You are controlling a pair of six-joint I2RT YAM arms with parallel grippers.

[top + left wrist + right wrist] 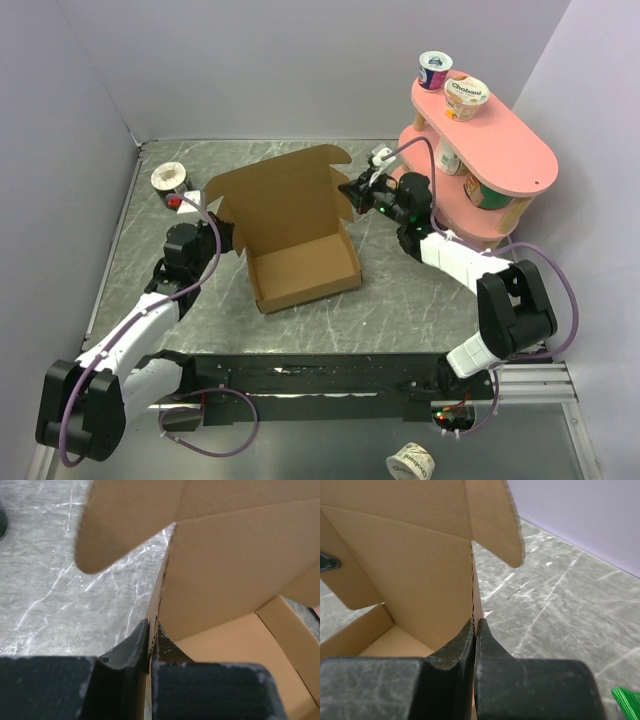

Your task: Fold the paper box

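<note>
Paper box (300, 265), plain brown corrugated cardboard, stands open on the grey marbled bench (400, 300). Left claw (151, 630) and right claw (475, 625) each clamp an opposite cardboard edge. Uneven pulling could tear or skew it.

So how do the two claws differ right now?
The left gripper pinches the box's left edge; the right gripper pinches its right edge. The left gripper sits near a white cup; the right gripper, beside the pink shelf. Both are shut on cardboard, at the sides of the raised lid.
</note>
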